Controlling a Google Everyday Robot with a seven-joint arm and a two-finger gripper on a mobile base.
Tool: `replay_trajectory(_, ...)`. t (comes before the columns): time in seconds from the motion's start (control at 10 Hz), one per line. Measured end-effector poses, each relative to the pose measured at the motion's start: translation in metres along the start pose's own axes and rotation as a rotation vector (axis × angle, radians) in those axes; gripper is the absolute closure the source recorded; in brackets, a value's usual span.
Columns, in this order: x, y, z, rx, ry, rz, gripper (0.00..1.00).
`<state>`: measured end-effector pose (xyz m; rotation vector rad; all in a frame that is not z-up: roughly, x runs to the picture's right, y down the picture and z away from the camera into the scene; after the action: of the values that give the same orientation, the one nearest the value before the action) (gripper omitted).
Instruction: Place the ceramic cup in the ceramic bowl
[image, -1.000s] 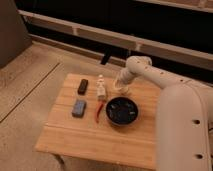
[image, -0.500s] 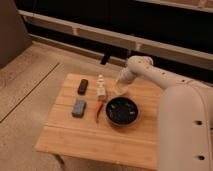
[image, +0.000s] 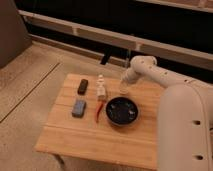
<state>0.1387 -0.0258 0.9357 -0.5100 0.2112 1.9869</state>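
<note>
The ceramic bowl (image: 122, 111), wide, black and glossy, sits right of centre on the wooden table (image: 75, 137). Just behind its far rim is the small cream ceramic cup (image: 123, 90), upright. My gripper (image: 124, 86) comes down onto the cup from the white arm (image: 150, 72) on the right and is shut on it. I cannot tell whether the cup's base touches the table or hangs just above it.
A white bottle-shaped object (image: 101, 87) stands left of the cup. A thin red item (image: 99, 111) lies by the bowl's left side. A grey-blue block (image: 78, 108) and a small dark object (image: 83, 86) lie further left. Light railings run behind the table.
</note>
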Motion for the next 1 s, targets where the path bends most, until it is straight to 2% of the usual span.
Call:
replay_trajectory(0.1,-0.004,0.001,-0.002,-0.001,-0.010,0.011,0.94)
replay_trajectory(0.2,-0.013,0.007,-0.009,-0.013,-0.039,0.015,0.94)
replay_trajectory(0.5,-0.030,0.017,-0.027,-0.026,-0.092,-0.007,0.94)
replay_trajectory(1.0,-0.029,0.035,-0.032,-0.053,-0.101,-0.048,0.94)
